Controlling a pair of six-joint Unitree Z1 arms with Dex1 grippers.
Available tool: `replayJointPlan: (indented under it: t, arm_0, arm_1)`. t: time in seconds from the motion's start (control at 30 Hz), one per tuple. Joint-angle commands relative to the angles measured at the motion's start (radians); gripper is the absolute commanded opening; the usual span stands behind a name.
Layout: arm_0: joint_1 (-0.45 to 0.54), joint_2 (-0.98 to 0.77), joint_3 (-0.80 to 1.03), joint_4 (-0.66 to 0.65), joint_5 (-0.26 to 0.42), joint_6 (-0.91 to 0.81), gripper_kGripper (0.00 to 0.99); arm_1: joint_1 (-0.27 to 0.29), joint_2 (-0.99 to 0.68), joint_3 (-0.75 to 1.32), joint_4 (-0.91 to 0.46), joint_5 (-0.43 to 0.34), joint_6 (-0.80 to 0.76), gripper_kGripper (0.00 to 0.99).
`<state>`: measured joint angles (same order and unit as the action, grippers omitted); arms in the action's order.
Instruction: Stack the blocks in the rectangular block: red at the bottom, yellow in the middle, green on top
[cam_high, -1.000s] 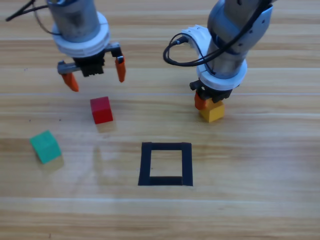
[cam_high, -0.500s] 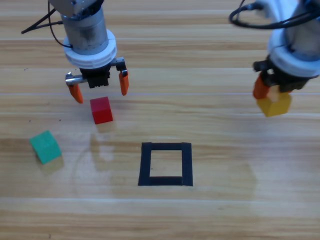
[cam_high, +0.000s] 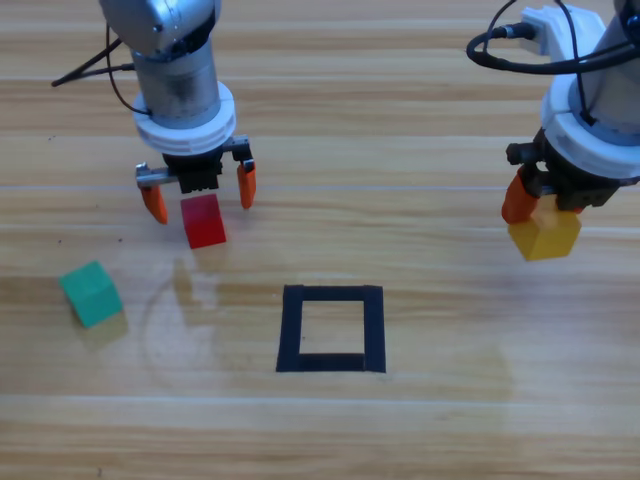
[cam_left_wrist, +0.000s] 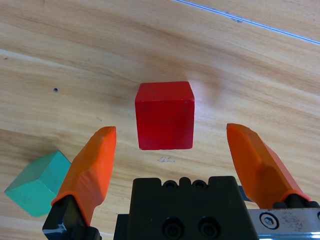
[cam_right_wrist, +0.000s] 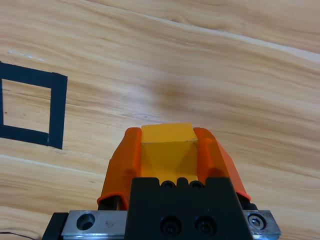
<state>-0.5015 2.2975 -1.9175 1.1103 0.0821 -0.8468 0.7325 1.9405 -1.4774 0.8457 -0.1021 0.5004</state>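
The small matte red cube (cam_high: 203, 221) is framed on the wooden table (cam_high: 420, 120) by the spread jaws of the left gripper (cam_high: 197, 193), left of the black tape square (cam_high: 332, 328). Only the right wrist view shows the small yellow cube (cam_right_wrist: 167, 150) pinched between the jaws of the right gripper (cam_right_wrist: 168, 152); the teal-green cube (cam_high: 91, 293) is seen lying apart at the left.

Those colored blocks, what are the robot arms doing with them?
The right gripper is shut on the yellow cube and holds it off to the right of the black tape square, which has nothing inside it. The left gripper is open with a jaw on each side of the red cube, which sits on the table. The green cube lies by itself at the left.
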Motion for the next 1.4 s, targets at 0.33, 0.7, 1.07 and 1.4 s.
replayJointPlan:
  t: [0.33, 0.7, 1.07, 1.4]
  arm_0:
    - [0.032, 0.062, 0.092, -0.101, -0.041, 0.023, 0.934]
    - [0.052, 0.059, 0.134, -0.144, -0.048, 0.051, 0.629]
    - [0.029, 0.000, 0.124, -0.132, -0.042, 0.086, 0.146]
    - [-0.123, -0.176, 0.126, -0.049, -0.048, 0.235, 0.064]
  arm_1:
    - [0.031, 0.066, 0.045, -0.079, 0.024, 0.056, 0.341]
    - [0.035, 0.068, 0.051, -0.085, 0.018, 0.059, 0.341]
    - [0.035, 0.069, 0.052, -0.086, 0.015, 0.059, 0.341]
    - [0.035, 0.069, 0.058, -0.086, 0.015, 0.059, 0.341]
